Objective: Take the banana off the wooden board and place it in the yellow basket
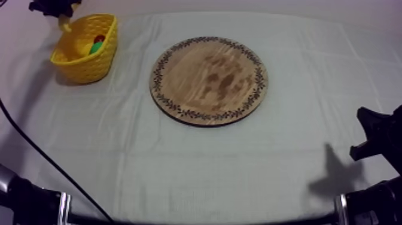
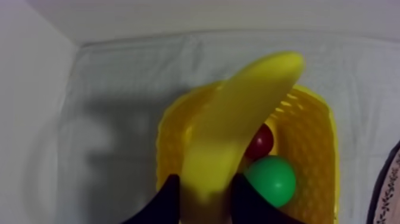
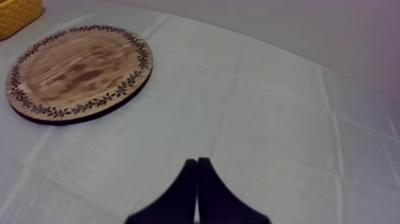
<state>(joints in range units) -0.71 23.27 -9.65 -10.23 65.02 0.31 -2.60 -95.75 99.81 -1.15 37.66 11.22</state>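
1. The left gripper [image 2: 205,180] is clenched on the banana [image 2: 238,125]; a black finger [image 2: 162,201] presses against each side of the fruit's near end.
2. The banana hangs above the yellow basket [image 2: 312,143], its free end reaching past the basket's far rim. It does not touch the basket's floor.
3. The basket stands at the far left corner of the table [image 1: 179,161], with the left arm [image 1: 54,7] above it at the table's far edge.
4. Inside the basket lie a small red fruit [image 2: 262,142] and a round green toy fruit [image 2: 272,180], touching each other beside the banana.
5. The round wooden board [image 1: 208,79] with its patterned rim lies about mid-table, a little toward the far edge and well apart from the basket. Its top is bare.
6. The right gripper [image 3: 197,165] hovers over the cloth near the table's right edge, well apart from the board. Its fingers lie pressed together in a narrow wedge, grasping nothing.
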